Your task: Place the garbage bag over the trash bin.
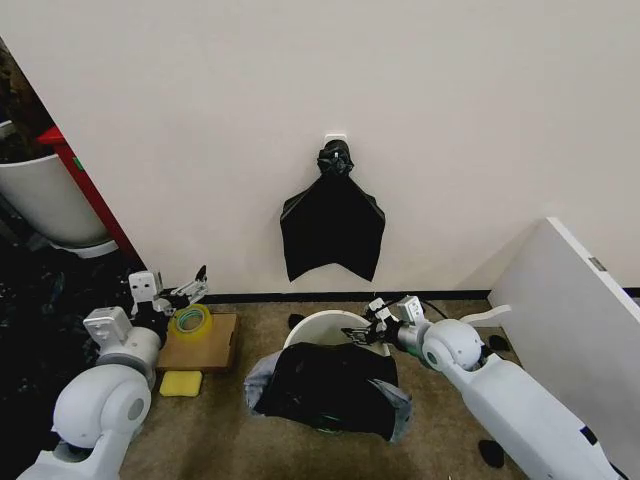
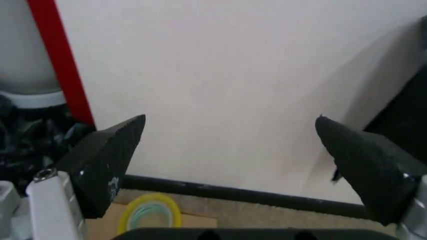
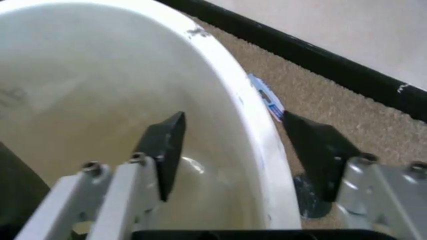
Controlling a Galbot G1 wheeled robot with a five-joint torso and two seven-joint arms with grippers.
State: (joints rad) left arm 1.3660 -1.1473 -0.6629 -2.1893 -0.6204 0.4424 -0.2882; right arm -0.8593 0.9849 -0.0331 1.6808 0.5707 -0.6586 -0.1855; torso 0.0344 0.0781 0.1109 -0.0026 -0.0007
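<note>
My right fingers stood open astride the bin rim; the bag draped its near side on the floor. My left fingers hung open by the tape.

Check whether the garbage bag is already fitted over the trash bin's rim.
Not fitted. The garbage bag lies crumpled across the near side, while the trash bin shows bare white rim by the right gripper.

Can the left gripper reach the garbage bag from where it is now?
Probably not without moving across: the left gripper hovers open above the tape roll, apart from the garbage bag draped on the trash bin; nothing stands between them.
</note>
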